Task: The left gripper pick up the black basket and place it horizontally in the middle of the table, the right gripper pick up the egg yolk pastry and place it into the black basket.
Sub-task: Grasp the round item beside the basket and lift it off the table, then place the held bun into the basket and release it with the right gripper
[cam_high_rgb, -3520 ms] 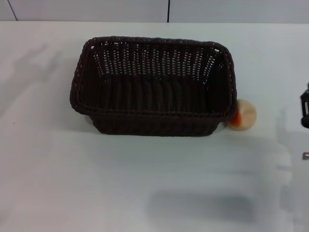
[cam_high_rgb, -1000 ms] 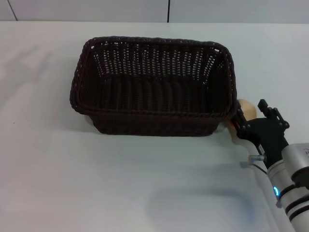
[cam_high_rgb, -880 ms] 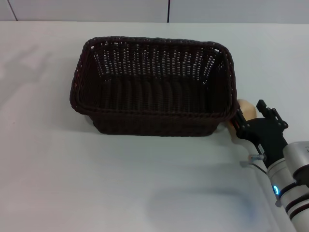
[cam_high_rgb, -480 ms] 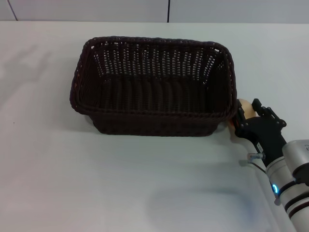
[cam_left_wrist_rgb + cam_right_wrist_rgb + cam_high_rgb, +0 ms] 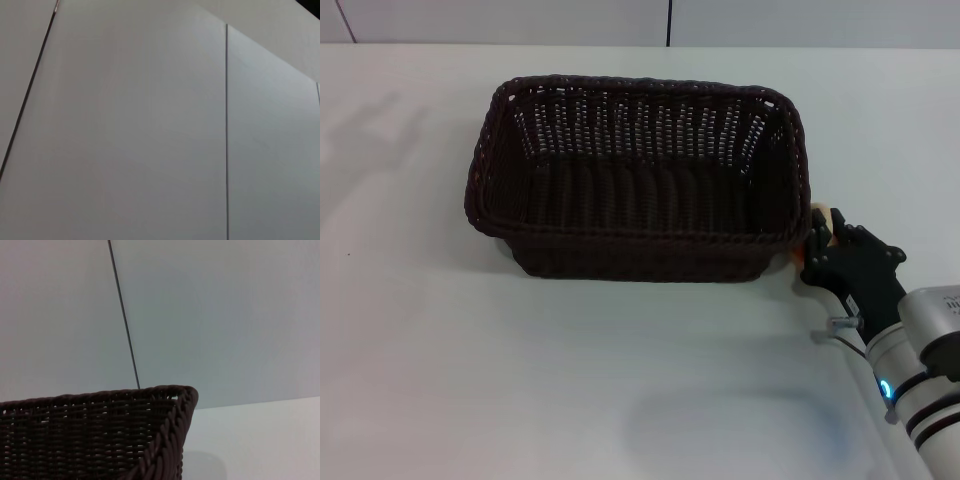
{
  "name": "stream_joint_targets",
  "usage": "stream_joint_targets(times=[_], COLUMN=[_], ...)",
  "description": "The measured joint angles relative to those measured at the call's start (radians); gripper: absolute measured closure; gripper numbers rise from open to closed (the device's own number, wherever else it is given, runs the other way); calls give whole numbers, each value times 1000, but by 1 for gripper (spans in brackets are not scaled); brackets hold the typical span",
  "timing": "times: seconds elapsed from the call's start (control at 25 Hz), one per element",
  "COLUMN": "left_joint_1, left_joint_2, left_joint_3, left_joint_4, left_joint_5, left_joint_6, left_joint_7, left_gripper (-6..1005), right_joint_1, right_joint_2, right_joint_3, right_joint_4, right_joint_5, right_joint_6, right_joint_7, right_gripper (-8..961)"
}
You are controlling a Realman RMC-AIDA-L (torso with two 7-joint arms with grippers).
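The black basket (image 5: 638, 175) stands upright in the middle of the table (image 5: 440, 350), its long side running left to right; its corner also shows in the right wrist view (image 5: 100, 440). The egg yolk pastry (image 5: 823, 216) lies on the table against the basket's right end, and only a pale sliver of it shows. My right gripper (image 5: 832, 245) is low over the pastry, closing, with its fingers around it and covering most of it. The left gripper is out of view; its wrist view shows only wall panels.
The right arm (image 5: 920, 370), with its blue light, comes in from the lower right corner. A grey panelled wall (image 5: 670, 20) runs behind the table's far edge.
My right gripper came in from the right, moved left to the pastry and sank over it, so that less of the pastry shows now. The basket has not moved.
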State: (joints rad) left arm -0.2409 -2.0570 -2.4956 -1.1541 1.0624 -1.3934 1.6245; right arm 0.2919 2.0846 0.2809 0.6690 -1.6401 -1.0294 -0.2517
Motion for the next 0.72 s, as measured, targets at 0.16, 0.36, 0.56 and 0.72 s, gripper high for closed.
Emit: stream_joint_targets(times=[0.16, 0.36, 0.56, 0.72], left_joint_1=[0, 2, 7, 8], left_joint_2=[0, 0, 0, 0], left_joint_3=[0, -1, -2, -2], left_joint_4=[1, 1, -1, 0], left_joint_5=[-1, -1, -4, -11], left_joint_6=[-1, -1, -1, -1], left_joint_7=[0, 0, 0, 0], left_gripper=[519, 519, 519, 519], right_joint_1=[-1, -7, -30, -35], right_joint_2=[1, 1, 3, 0], right_joint_3=[5, 10, 54, 65], right_joint_4=[3, 0, -1, 20], right_joint_5=[1, 6, 20, 25], right_joint_6=[-7, -53, -163, -233], right_joint_7=[-5, -10, -82, -151], right_gripper=[819, 848, 875, 885])
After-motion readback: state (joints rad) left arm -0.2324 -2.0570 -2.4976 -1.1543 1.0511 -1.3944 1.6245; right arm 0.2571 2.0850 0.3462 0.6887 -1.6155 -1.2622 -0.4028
